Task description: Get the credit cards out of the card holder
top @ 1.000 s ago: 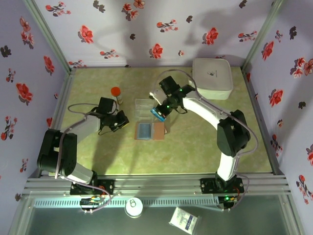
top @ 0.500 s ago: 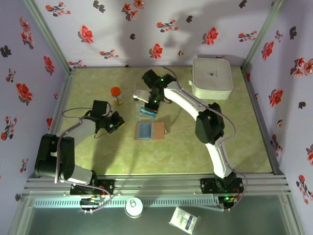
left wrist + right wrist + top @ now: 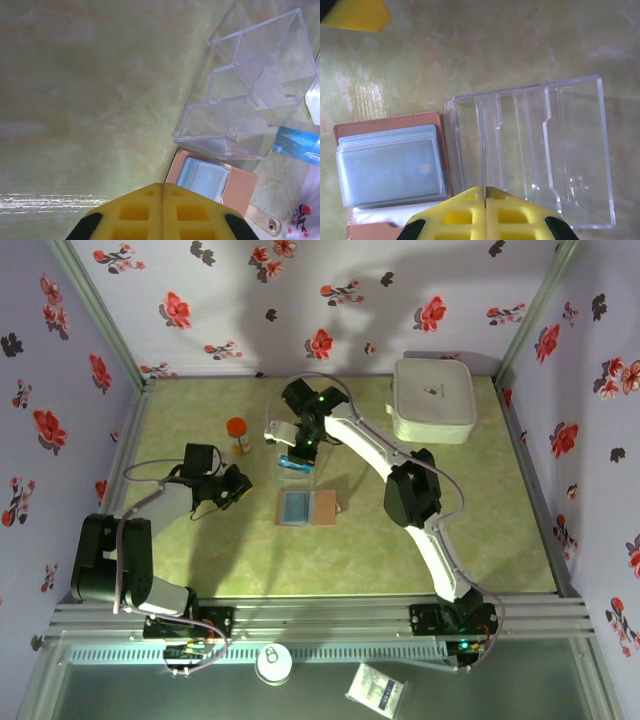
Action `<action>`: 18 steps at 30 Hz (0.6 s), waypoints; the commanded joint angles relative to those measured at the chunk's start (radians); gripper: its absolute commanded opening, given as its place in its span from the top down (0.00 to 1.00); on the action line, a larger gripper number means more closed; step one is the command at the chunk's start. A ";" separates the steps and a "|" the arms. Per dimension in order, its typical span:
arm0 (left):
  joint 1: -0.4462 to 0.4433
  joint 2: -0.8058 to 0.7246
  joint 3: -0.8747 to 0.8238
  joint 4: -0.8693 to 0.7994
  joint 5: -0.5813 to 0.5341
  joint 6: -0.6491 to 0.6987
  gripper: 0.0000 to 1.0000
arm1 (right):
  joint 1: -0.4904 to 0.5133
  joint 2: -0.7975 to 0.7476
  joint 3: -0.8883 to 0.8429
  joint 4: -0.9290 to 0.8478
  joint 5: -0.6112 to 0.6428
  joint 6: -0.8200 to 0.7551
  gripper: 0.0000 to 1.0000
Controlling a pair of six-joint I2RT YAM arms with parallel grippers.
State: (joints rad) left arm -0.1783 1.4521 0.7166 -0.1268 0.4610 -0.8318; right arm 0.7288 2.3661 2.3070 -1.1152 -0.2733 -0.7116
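Right gripper [image 3: 483, 196], pinching a blue credit card [image 3: 296, 145], is swinging off the open card holder [image 3: 325, 508] lying on the table [image 3: 450, 540] and hovering over the clear tray [image 3: 580, 150] just behind it — one card is coming out, I'd say.

The desk [image 3: 200, 550] under my left pincer [image 3: 237, 488] is pale green, clouded like marble. In the left wrist view a white streak of glare [image 3: 50, 202] lies on it, just left of that pincer. Beyond my right pincer [image 3: 297, 453] the back wall [image 3: 300, 300] is lavender with red and dark flowers, crossed by soft grey shadows. The side walls [image 3: 40, 390] carry the same print. Metal posts [image 3: 95, 310] stand in the far corners. On the near side of both pincers a ribbed aluminium rail [image 3: 320, 615] edges the desk.
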 commanded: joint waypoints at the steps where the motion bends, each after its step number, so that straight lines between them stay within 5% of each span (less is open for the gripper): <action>1: 0.010 0.017 -0.016 0.021 0.025 -0.007 0.97 | 0.008 0.041 0.046 -0.021 -0.003 -0.039 1.00; 18: 0.016 0.041 -0.030 0.038 0.034 -0.010 0.97 | -0.052 0.056 0.037 -0.154 0.066 0.014 1.00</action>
State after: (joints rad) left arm -0.1715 1.4761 0.6994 -0.1104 0.4755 -0.8326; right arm 0.6975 2.4187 2.3299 -1.1988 -0.2413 -0.7307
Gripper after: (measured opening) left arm 0.051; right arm 0.065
